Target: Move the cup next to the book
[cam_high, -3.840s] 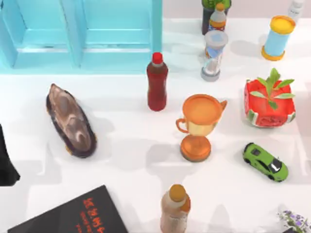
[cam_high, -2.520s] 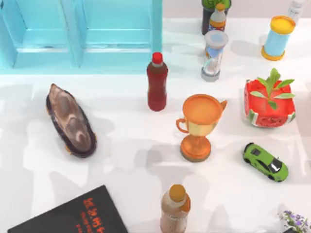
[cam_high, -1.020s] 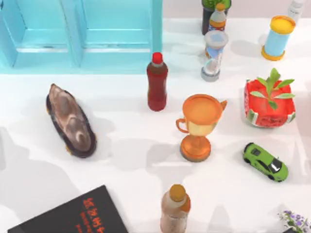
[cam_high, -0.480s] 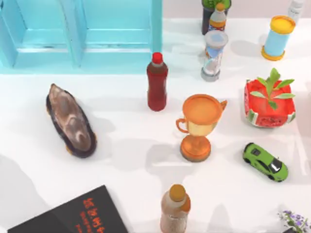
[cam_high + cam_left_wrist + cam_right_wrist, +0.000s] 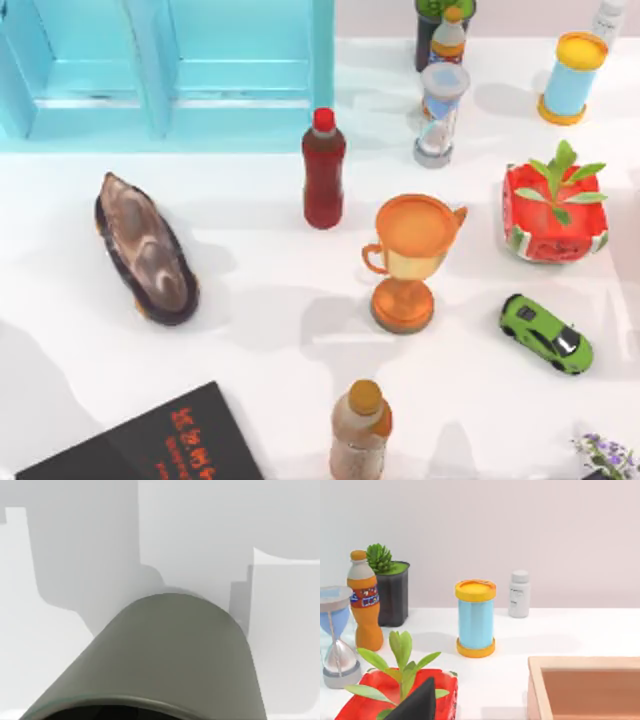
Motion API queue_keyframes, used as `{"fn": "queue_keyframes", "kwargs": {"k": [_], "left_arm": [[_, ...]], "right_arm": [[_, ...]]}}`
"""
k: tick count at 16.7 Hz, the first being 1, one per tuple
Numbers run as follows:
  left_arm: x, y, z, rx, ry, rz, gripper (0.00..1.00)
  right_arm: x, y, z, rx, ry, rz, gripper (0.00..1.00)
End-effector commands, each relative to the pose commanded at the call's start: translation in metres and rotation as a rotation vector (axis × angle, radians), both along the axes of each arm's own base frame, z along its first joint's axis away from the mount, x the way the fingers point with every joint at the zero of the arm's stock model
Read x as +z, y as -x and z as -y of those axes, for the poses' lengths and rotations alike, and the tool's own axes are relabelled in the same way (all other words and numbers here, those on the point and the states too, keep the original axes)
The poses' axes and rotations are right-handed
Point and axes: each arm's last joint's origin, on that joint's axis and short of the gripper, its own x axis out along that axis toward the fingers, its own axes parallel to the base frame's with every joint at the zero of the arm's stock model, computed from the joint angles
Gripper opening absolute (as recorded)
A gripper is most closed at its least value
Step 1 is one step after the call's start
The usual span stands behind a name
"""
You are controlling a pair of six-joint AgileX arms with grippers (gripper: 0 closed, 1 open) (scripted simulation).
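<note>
The olive-grey cup (image 5: 170, 655) sits right up against the left hand's wrist camera, above bare white surface (image 5: 280, 645); whether the hand grips it I cannot tell. Carry it level and lower it just beside the black book (image 5: 160, 445).

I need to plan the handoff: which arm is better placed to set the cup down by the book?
Left, probably: the cup sits right before the left wrist camera, and the book lies at the table's front left.

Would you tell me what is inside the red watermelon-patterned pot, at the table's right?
A green leafy plant rises from the red pot; its leaves hide whatever fills the pot.
</note>
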Motion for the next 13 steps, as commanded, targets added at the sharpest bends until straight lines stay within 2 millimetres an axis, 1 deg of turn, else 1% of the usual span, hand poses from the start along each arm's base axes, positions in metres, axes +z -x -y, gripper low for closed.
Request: {"fn": "queue_keyframes", "kwargs": {"k": [9,10,13], "left_arm": [[0.0,0.0,0.0,0.0,0.0,0.0,0.02],[0.0,0.0,0.0,0.0,0.0,0.0,0.0],[0.0,0.0,0.0,0.0,0.0,0.0,0.0]], "right_arm": [[0.0,0.0,0.0,0.0,0.0,0.0,1.0],[0.0,0.0,0.0,0.0,0.0,0.0,1.0],[0.0,0.0,0.0,0.0,0.0,0.0,1.0]]}}
